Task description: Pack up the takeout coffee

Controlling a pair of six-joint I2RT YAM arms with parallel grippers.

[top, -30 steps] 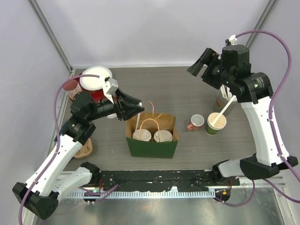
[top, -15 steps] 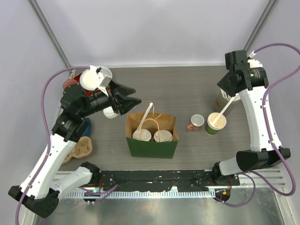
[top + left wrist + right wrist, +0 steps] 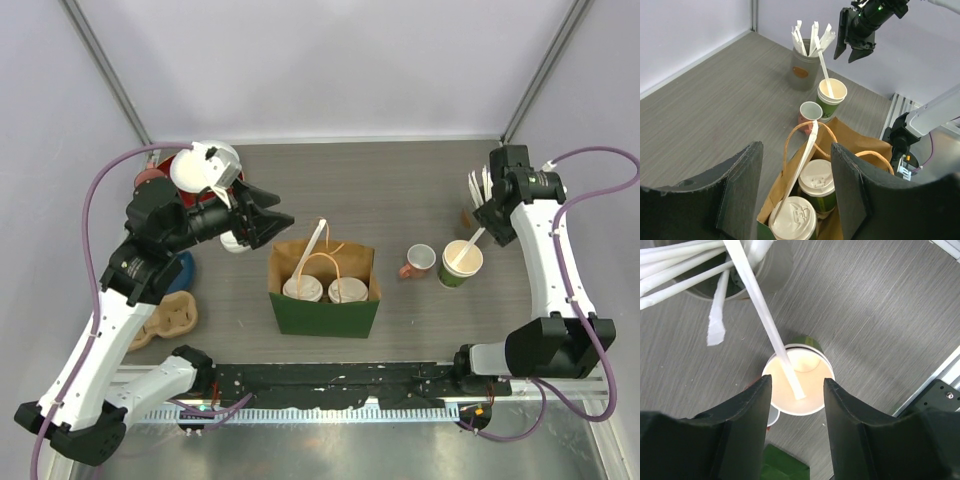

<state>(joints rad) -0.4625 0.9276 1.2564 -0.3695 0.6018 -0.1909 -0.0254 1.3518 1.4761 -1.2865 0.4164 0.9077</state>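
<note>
Two takeout coffee cups, green with white lids, stand side by side inside the brown and green paper bag. The left wrist view shows both lids. A white wrapped straw leans out of the bag from the left cup's lid. My left gripper hovers open to the upper left of the bag, holding nothing. My right gripper hangs open over the lidless green cup, which holds a straw.
A small pink-handled mug stands left of the lidless cup. A grey holder of wrapped straws is behind them. White lids and red items are stacked at back left. A cardboard cup carrier lies near the left front.
My left gripper has opened and pulled back up-left from the bag, leaving the straw standing in it. My right arm has swung right and down over the lidless cup.
</note>
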